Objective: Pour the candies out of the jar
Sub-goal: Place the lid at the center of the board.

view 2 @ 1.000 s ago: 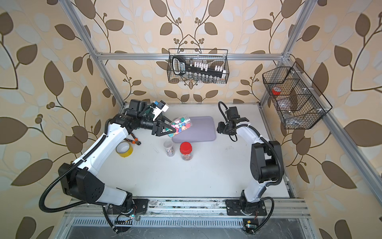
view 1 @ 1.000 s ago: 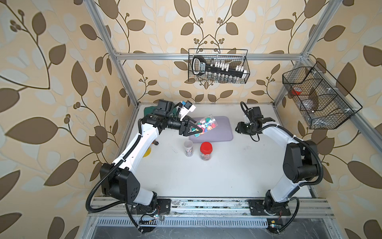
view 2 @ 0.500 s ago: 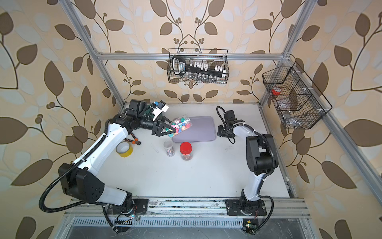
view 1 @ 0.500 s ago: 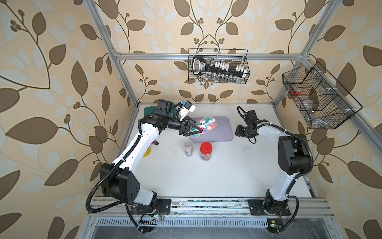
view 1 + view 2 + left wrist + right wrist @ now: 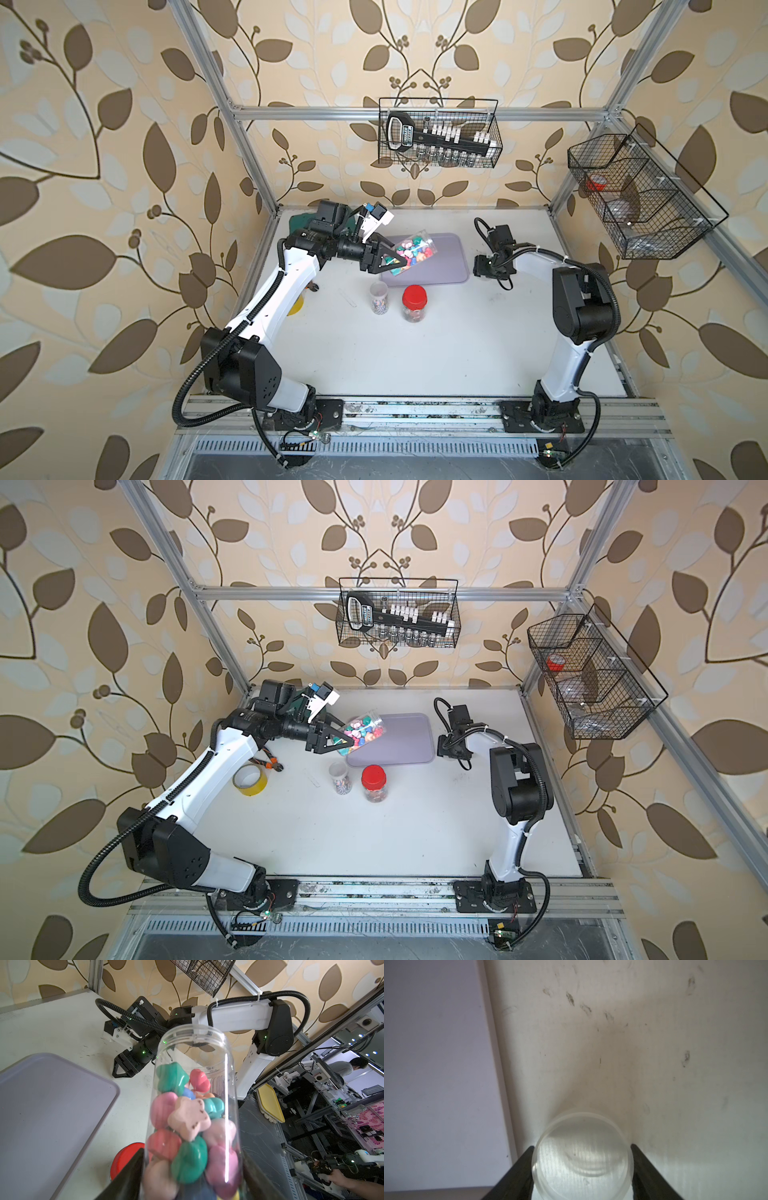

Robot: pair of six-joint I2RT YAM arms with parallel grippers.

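My left pincer (image 5: 399,261) clamps the jar (image 5: 417,249), tilted over the tray's (image 5: 449,262) edge, candies (image 5: 187,1118) inside. Only the right wrist view shows a clear lid (image 5: 581,1163) beside the tray, between my right pincer's (image 5: 582,1147) fingers (image 5: 517,1172); whether they grip it I cannot tell.

Your two arms (image 5: 208,766) wear glossy white shells (image 5: 289,284) between matte black joint housings (image 5: 584,311), trailing black ribbed cable conduits (image 5: 245,998), and each ends in a black triangular-fingered gripper (image 5: 116,1072).
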